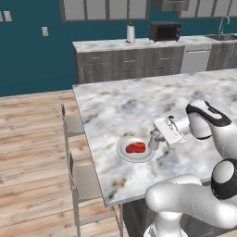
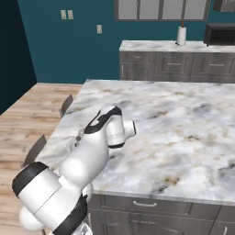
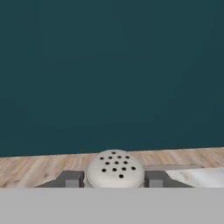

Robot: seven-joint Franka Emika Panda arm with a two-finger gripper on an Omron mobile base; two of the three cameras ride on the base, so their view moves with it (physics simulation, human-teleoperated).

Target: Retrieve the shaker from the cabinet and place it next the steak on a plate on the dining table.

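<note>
Gripper point(image 1: 153, 140): held over the dining table point(image 1: 120, 106) at the right edge of the plate point(image 1: 124, 153), hand turned sideways toward the plate. In the hand view its two dark finger tips point(image 3: 71, 179) sit tight against either side of the shaker point(image 3: 114, 169), pinching it between them.

Shaker: pale rounded cap with a cluster of small black holes, facing the hand camera (body below the cap hidden by the fingers). In the left base view it is a small grey shape at the gripper's end, just beside the plate rim; whether its base touches the marble cannot be told.

Contents of the left base view, left to right:
- Wood plank floor point(image 1: 32, 152), pale brown.
- Two grey chairs point(image 1: 74, 124), drawn up to the table's left edge.
- Plate: round, white, raised rim, on the marble near the table's front-left corner.
- Steak point(image 1: 135, 148): flat red piece, lying on the plate, at its centre.
- Arm point(image 1: 203, 121): white with dark joints, rising from lower right.

Background, left to right: teal wall point(image 1: 32, 55); marble counter point(image 1: 139, 44) over low grey drawer units; white roll on a dark stick point(image 1: 130, 33); black microwave point(image 1: 165, 31); sink tap point(image 1: 224, 23) at far right. Grey wall cabinet point(image 1: 104, 9) doors run along the top edge.
</note>
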